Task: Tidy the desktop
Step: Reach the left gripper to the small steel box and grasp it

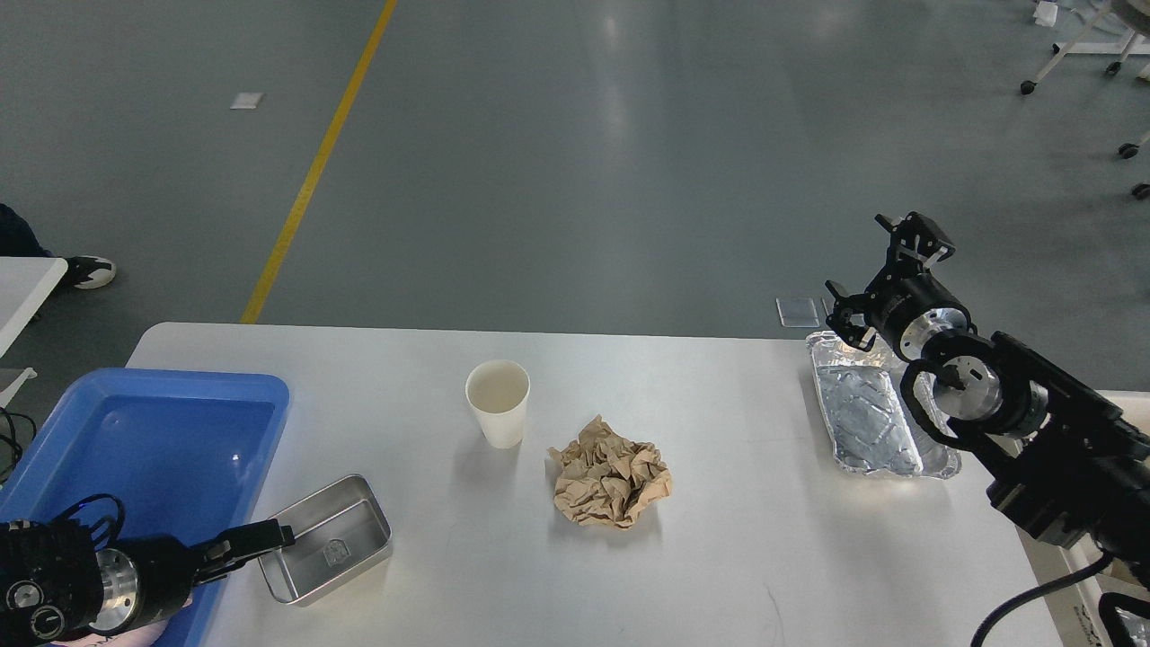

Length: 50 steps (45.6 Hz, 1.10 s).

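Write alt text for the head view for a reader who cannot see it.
A white desktop holds a paper cup, crumpled brown paper, a steel tin, a foil tray and a blue tray. The left gripper reaches the tin's near-left edge; the right gripper hangs over the foil tray's far end.

A white table (719,539) is seen bearing a blue tray (162,395), a white paper cup (498,403), crumpled brown paper (611,483), a silver tin (325,537) and an embossed foil tray (870,415). A yellow line (314,166) is painted on the grey floor (629,162).
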Each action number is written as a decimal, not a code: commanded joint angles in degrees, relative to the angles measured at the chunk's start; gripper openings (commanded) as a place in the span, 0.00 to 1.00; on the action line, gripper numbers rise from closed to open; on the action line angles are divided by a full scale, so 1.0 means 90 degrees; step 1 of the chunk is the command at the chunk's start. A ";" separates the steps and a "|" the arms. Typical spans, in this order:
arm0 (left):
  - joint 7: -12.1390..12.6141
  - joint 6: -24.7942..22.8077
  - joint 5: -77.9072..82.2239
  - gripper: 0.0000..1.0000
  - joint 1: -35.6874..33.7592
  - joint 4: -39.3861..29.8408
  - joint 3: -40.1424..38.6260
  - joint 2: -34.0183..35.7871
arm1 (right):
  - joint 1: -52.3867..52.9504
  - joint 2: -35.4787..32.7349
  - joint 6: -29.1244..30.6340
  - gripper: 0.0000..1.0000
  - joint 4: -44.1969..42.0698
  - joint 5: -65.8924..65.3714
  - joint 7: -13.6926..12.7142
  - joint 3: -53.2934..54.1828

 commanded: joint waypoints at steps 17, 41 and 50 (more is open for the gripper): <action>0.0205 -0.0041 -0.0201 1.00 0.0009 0.0050 -0.0050 -0.0257 | 0.0000 -0.0052 0.0010 1.00 -0.0010 0.0000 0.0000 0.0000; 0.0244 0.0008 -0.0210 1.00 0.0058 0.0177 -0.0050 -0.0648 | -0.0048 -0.0062 0.0029 1.00 -0.0048 0.0000 0.0000 0.0000; 0.0459 0.0018 -0.0201 0.93 0.0058 0.0177 -0.0050 -0.0619 | -0.0058 -0.0062 0.0029 1.00 -0.0049 0.0000 0.0000 0.0000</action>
